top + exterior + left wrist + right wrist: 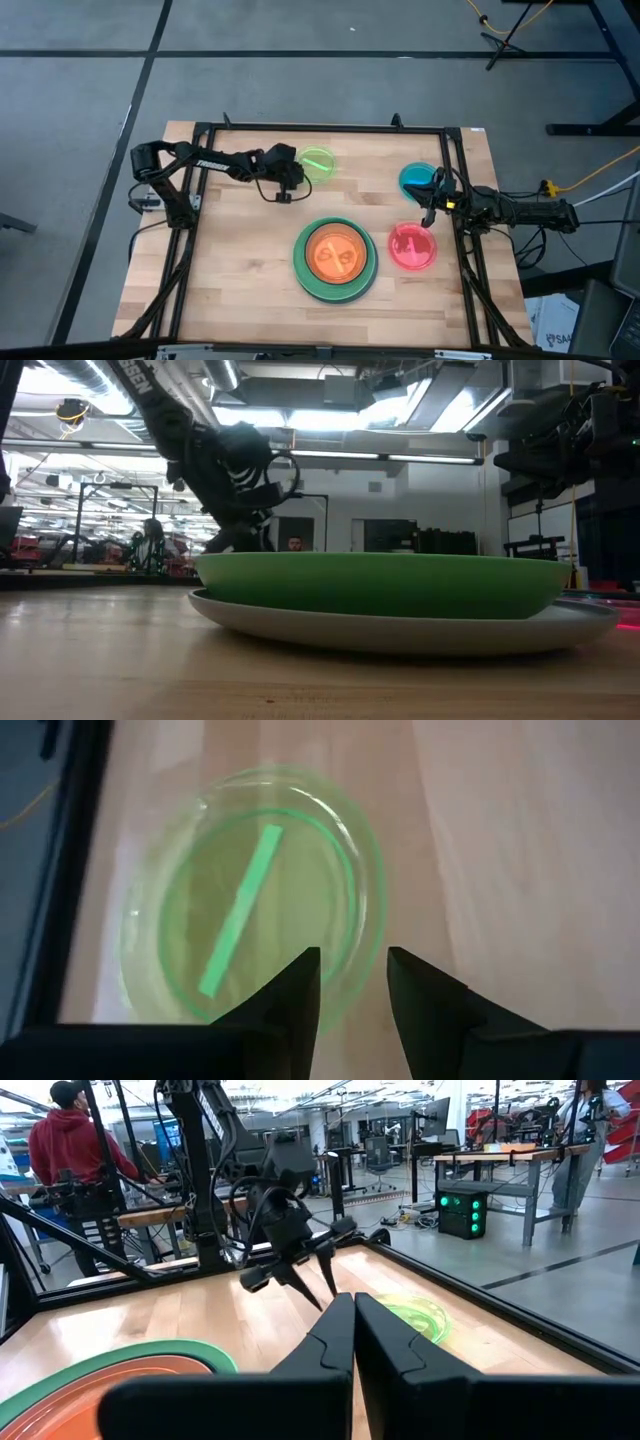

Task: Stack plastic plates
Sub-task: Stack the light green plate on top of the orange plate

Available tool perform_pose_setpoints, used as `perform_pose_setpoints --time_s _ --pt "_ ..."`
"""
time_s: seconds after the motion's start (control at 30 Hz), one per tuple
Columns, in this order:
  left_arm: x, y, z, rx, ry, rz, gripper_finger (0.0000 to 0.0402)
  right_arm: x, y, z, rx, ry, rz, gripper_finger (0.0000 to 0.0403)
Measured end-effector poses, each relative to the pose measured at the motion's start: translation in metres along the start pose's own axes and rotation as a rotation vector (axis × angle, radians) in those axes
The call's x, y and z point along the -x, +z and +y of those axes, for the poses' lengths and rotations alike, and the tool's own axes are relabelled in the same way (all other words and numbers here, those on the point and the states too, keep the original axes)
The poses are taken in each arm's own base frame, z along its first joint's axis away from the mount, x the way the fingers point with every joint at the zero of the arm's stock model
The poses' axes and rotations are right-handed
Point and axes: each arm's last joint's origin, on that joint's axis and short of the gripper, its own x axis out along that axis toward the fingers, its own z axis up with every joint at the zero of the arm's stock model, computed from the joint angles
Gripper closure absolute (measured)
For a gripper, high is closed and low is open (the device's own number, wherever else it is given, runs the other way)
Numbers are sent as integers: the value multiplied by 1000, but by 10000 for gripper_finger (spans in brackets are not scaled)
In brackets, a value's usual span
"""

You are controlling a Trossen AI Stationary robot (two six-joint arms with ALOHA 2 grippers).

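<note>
Fingers (300, 995) of the left gripper (296, 180) stand narrowly apart, holding nothing, over the lime plate (318, 162) near the table's (240, 270) far edge. The right gripper (429, 213), pinched shut and empty, hangs near the right edge between the blue plate (415, 178) and pink-red plate (412, 246). An orange plate (336, 252) tops the green stack (335, 290) near the front edge.

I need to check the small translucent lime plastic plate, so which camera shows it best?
The left wrist view: the small translucent lime plastic plate fills the picture, rim and a bright green stripe clear, just past the open left gripper. The high view shows it small; the right wrist view shows it partly; the low view doesn't show it.
</note>
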Motion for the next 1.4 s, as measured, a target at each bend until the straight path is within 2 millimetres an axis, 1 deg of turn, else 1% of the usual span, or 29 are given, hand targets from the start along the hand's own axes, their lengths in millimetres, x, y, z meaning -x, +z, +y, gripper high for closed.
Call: perform_pose_setpoints --time_s 0.07,0.2,0.33,0.47,0.53,0.7,0.83,1.0,1.07,1.23,1.33,1.4 --pt "-1 -4 -3 -17 -17 -6 289 0 0 0 0 0 0 398" --pt "-1 -1 -2 -20 -4 -44 289 0 0 0 0 0 0 397" --pt "-11 -5 -4 -24 -11 -42 289 0 0 0 0 -1 0 397" --pt "-25 -11 -8 -26 -13 8 289 0 0 -1 -1 -19 -4 398" --pt "-30 -11 -7 -27 26 12 289 0 0 -1 -1 -19 -3 398" --pt "-34 -14 -7 -23 30 22 291 0 0 -1 -1 -18 -3 398" --pt "-34 -14 -6 -15 40 21 316 0 0 0 -1 -17 -3 398" --pt "-35 -15 -6 35 43 27 379 0 0 -1 12 -24 -4 398" --pt "-35 -14 -7 32 55 34 395 0 0 -1 14 -24 -4 398" --pt "-34 -10 -13 10 118 67 394 0 0 -1 14 -24 -4 398" --pt "-27 -3 -17 -6 150 62 399 0 0 -1 14 -23 -4 398" --pt "-18 6 -18 -10 170 28 399 0 0 -1 14 -24 -4 397"
